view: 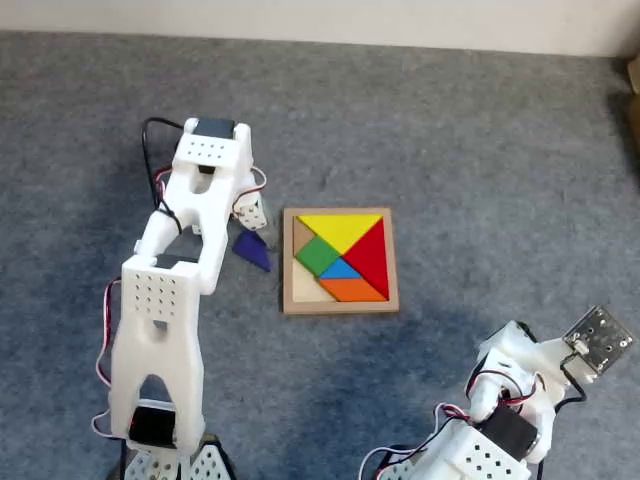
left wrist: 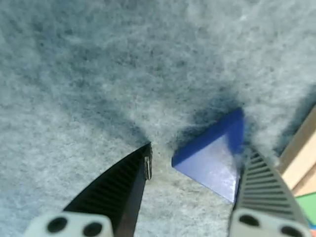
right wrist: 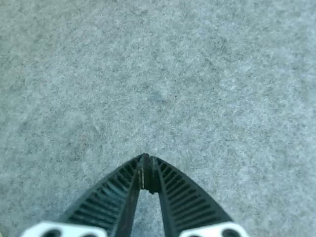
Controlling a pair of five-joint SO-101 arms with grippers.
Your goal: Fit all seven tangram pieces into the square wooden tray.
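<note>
The left end effector [left wrist: 197,160] stands apart, its fingers [left wrist: 123,192] straddling the blue triangle [left wrist: 212,158] on the grey bench [left wrist: 98,74]. The piece sits close against one finger. Just beyond that finger lies the wooden tray [view: 340,309], holding coloured pieces [view: 345,232]. The right end effector [right wrist: 148,170] is pressed together over bare bench.

White plastic arms [view: 160,330] with perforated shells, black motors [view: 152,425], red-white cables [view: 101,365], ribbed black end effector fingers [left wrist: 118,192]

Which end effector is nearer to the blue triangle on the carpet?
Left. The left end effector is open around the blue triangle; the right end effector is shut over carpet, far off.
</note>
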